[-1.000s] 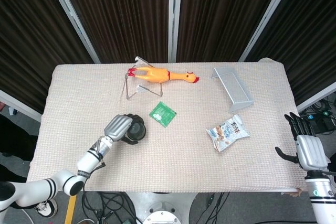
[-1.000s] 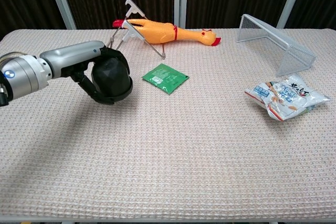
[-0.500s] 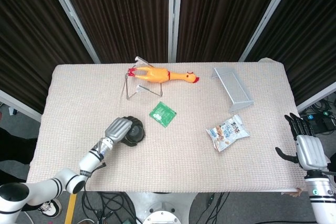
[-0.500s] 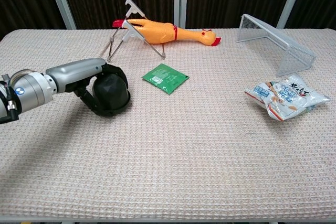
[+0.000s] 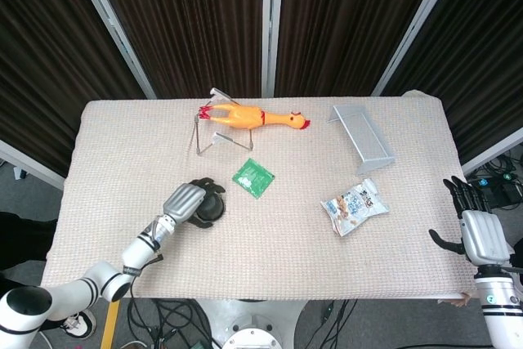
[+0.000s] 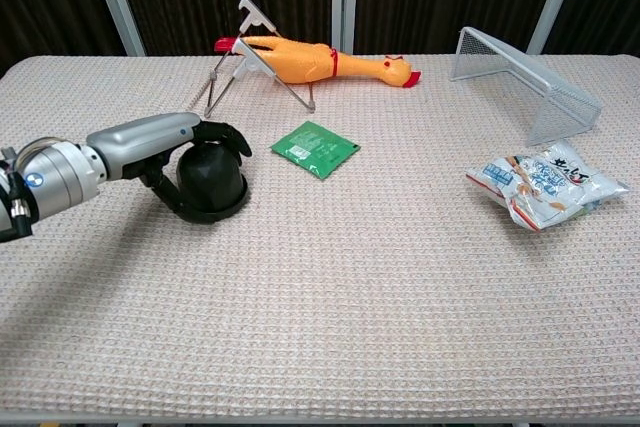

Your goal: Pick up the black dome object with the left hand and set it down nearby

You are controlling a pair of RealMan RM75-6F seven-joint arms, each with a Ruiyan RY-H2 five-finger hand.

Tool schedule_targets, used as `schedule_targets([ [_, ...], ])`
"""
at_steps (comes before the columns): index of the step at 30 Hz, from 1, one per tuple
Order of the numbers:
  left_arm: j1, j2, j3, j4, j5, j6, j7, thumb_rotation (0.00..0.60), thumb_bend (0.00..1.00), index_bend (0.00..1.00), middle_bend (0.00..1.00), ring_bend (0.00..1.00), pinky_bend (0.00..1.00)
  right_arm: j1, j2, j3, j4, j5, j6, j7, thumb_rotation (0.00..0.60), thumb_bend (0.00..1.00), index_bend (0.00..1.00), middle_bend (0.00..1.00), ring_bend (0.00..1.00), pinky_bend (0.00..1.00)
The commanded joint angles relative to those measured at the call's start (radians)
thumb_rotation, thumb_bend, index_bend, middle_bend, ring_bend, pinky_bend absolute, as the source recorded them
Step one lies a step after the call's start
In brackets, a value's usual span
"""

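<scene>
1. Currently, the black dome object (image 6: 212,181) is seen resting on the desk (image 6: 360,287), left of the middle, just beside the green packet (image 6: 315,149).
2. The left hand (image 6: 175,152) is draped over the dome; its fingers (image 6: 228,134) are curved across the top and down the far side, and the thumb is wrapped low around the near side. The dome is judged to be held, though loosely.
3. The pick-up and the lowering are judged complete, since the dome's base appears to be in contact with the desk. The release and the withdrawal of the hand are left to be done.
4. The right hand (image 5: 474,226) is seen at the right desk edge in the head view only, with fingers extended and apart and nothing held.
5. The contact between palm and dome is hidden by the hand in both views. Whether any grip pressure is applied cannot be told.
6. The left forearm is cut off at the chest view's edge.
</scene>
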Motion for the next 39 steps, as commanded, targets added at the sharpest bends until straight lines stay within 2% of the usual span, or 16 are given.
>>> schedule_targets([
  [1,-0.001,0.005,-0.001,-0.009,-0.001,-0.002,-0.004,0.6,0.09,0.23,0.26,0.14,0.23,0.0,0.001,0.0,-0.001,0.002,-0.001,0.0,0.6,0.13,0.0,0.0,0.0,0.0],
  [15,-0.005,0.061,-0.007,-0.071,-0.013,-0.024,0.029,0.6,0.09,0.25,0.27,0.15,0.25,0.001,-0.001,-0.002,0.004,0.004,-0.006,0.003,0.6,0.13,0.0,0.0,0.0,0.0],
  [21,-0.005,0.068,-0.016,-0.088,-0.025,-0.026,0.048,0.6,0.09,0.27,0.34,0.21,0.3,0.003,-0.004,-0.002,0.007,0.007,-0.01,0.004,0.6,0.13,0.0,0.0,0.0,0.0],
  [39,-0.009,0.087,-0.039,-0.135,-0.029,-0.003,0.055,0.6,0.12,0.37,0.39,0.25,0.34,0.003,-0.004,0.0,0.013,0.016,-0.014,0.007,0.6,0.13,0.0,0.0,0.0,0.0],
])
